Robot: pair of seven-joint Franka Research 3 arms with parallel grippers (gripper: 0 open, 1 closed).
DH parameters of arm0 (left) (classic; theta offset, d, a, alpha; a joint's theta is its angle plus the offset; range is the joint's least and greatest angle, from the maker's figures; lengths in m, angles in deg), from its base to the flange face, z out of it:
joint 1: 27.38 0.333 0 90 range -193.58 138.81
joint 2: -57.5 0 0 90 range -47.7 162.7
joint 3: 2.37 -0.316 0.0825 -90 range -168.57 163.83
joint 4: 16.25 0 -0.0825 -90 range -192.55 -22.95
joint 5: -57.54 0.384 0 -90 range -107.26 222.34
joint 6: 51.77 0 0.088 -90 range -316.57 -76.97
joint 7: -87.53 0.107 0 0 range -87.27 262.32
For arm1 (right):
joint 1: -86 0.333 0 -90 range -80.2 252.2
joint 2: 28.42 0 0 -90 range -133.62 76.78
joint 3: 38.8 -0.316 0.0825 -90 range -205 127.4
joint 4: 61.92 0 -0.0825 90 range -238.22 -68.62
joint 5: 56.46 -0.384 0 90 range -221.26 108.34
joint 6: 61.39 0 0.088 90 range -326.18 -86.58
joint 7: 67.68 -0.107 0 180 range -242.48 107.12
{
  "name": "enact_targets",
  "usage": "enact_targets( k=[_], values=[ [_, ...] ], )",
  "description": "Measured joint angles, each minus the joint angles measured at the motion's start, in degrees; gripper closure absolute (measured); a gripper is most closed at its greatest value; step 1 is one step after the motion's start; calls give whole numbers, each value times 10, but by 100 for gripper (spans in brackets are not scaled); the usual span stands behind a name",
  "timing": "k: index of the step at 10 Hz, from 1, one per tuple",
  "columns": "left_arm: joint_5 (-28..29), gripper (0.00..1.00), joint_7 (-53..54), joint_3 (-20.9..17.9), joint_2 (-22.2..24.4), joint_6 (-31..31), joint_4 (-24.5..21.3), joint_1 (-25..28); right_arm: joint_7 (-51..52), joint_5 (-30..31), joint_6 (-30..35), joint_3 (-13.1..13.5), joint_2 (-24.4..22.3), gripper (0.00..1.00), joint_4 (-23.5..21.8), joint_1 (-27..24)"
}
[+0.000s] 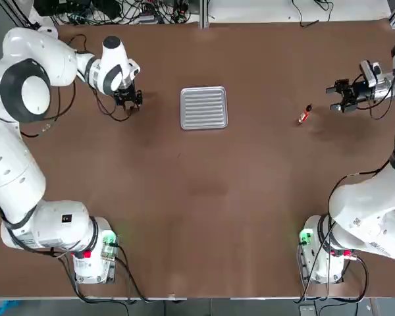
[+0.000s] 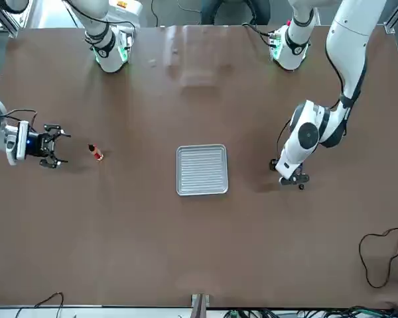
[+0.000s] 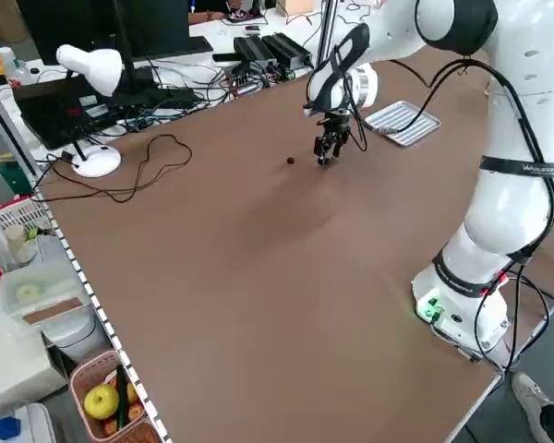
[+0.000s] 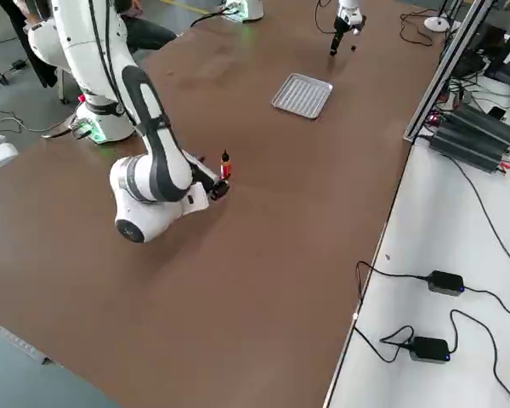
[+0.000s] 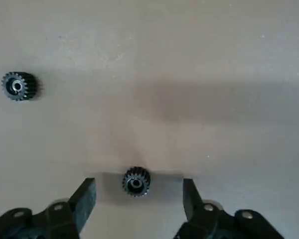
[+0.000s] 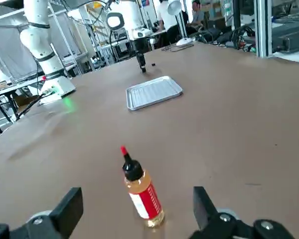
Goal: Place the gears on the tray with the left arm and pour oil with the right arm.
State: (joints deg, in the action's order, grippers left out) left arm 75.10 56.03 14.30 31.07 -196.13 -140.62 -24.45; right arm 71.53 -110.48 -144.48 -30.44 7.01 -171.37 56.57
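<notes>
The left gripper [image 5: 135,199] points down at the brown table [image 1: 204,197], fingers apart around 1 small black gear [image 5: 136,180] without touching it; a 2nd gear [image 5: 19,85] lies well apart at the wrist frame's upper left. In the top view it sits upper left, the ribbed metal tray [image 1: 203,107] near center top. At the right edge, the right gripper [image 1: 338,97] lies level, fingers wide apart, facing the upright red-labelled oil bottle [image 1: 305,114] just beside it.
</notes>
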Motion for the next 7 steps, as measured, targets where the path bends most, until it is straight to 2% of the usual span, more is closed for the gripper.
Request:
enact_targets(
  k=[3,7],
  values=[
    [0,25,0,-2,-9,0,7,1,104,-43,16,-9,50,3,-2,-2],
    [0,33,0,-2,-10,0,10,1,146,-55,19,-25,61,3,-19,0]
  ],
)
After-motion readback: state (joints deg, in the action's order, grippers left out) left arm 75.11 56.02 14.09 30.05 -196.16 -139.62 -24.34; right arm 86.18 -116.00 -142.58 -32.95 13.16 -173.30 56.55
